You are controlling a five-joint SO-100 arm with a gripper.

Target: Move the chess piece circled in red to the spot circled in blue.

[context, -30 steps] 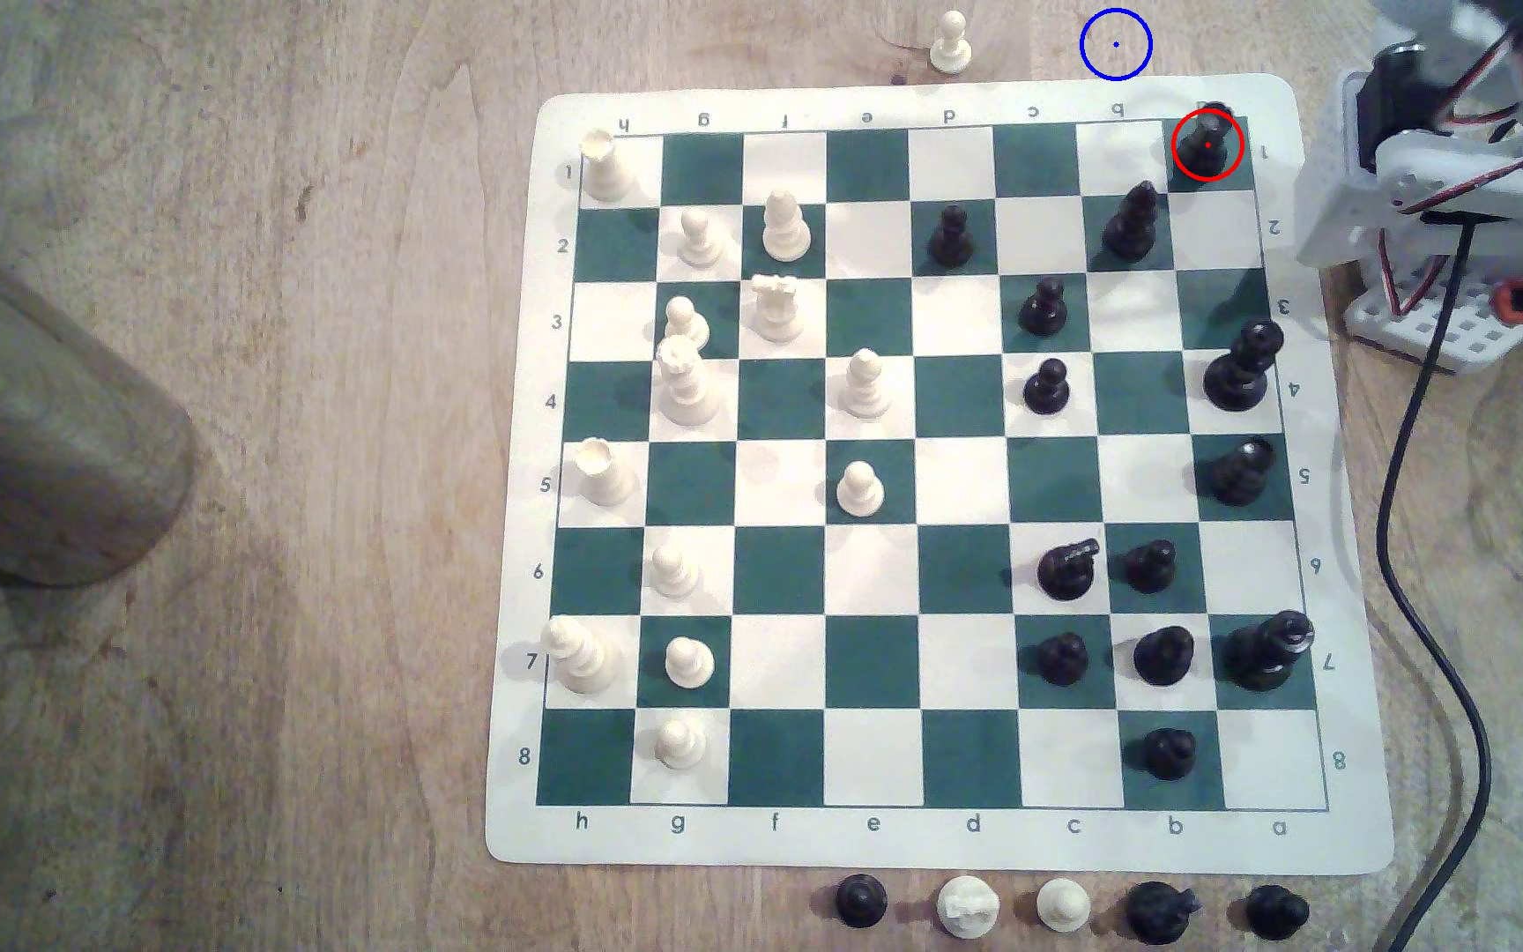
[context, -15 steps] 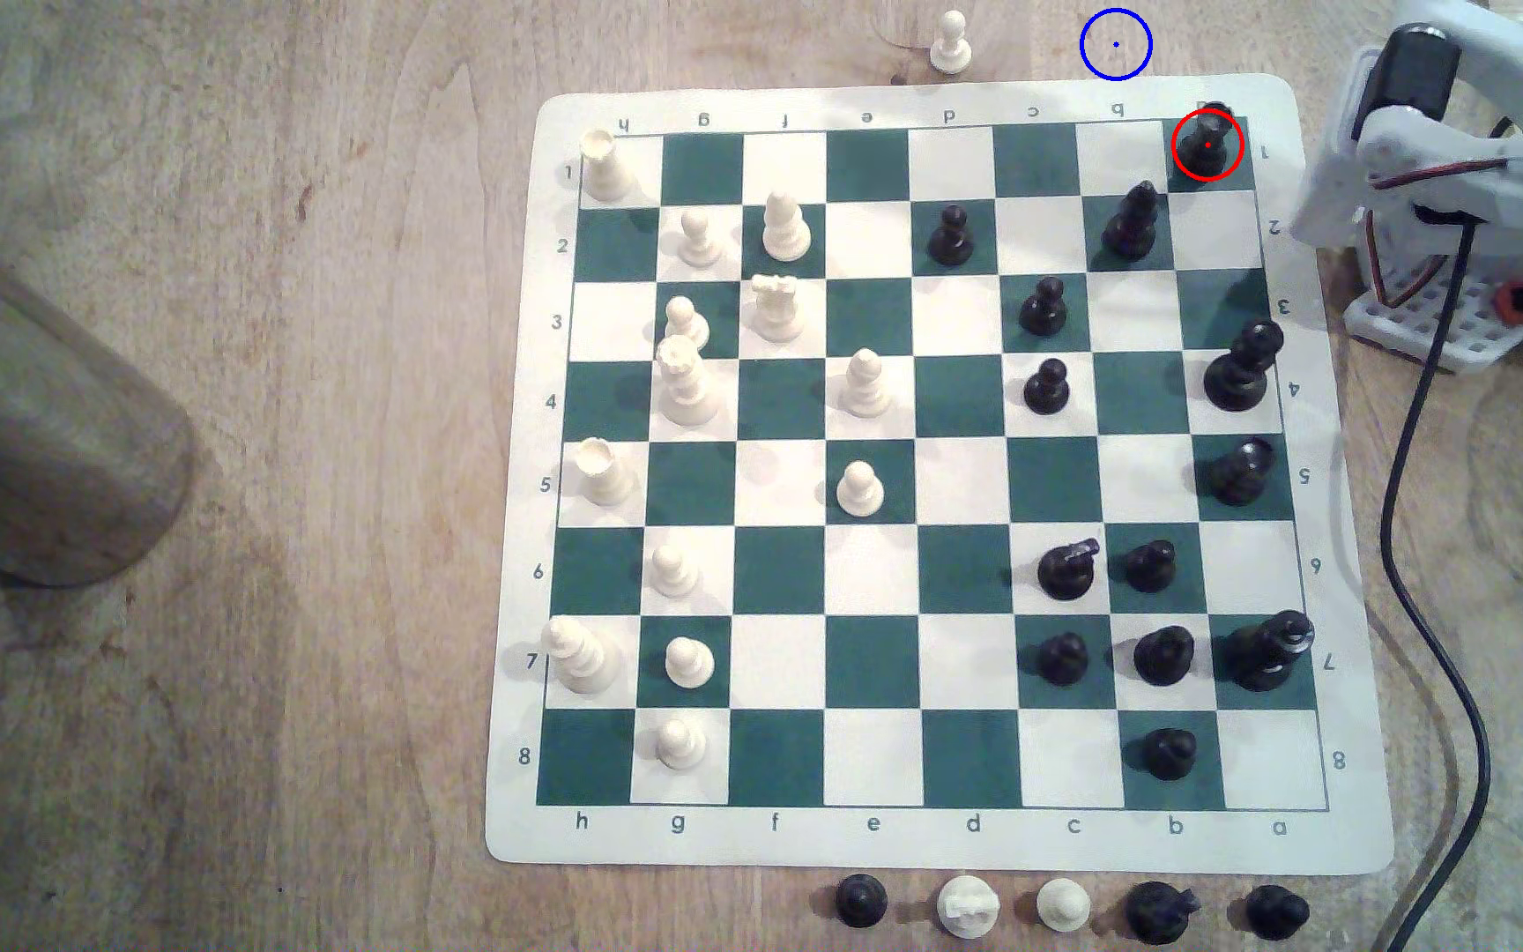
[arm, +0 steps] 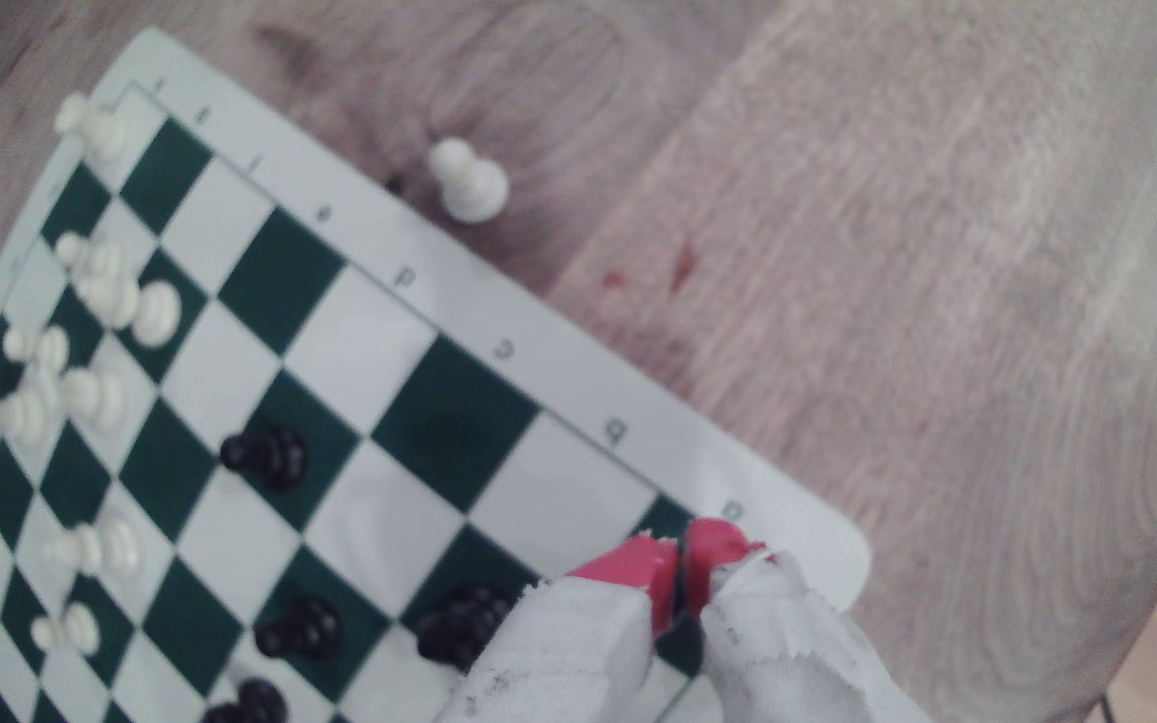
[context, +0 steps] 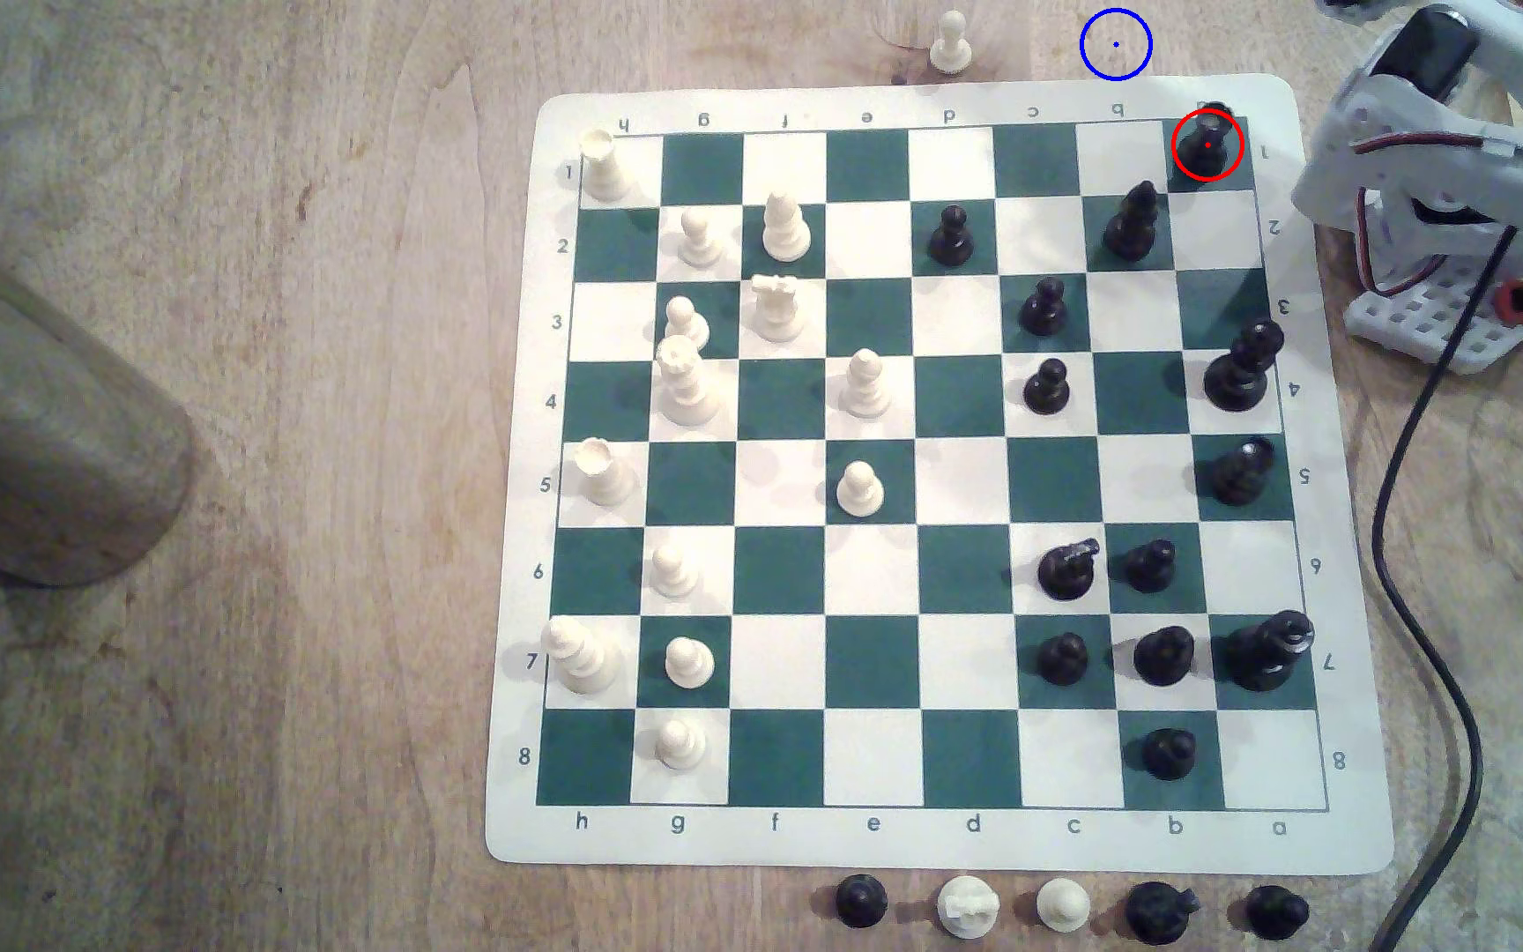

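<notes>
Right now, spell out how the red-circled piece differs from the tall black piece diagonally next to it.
The red-circled piece is short with a flat, rimmed round top; the tall black piece is taller and ends in a point. The red-circled piece stands on the board's corner square; the tall black piece sits one square in, diagonally, toward the exterior view's lower left. Both are black, upright and on green squares.

The white arm reaches in from the exterior view's upper right, bent and wired. In the wrist view its pincer has red tips pressed together, only a thin slit between.
</notes>
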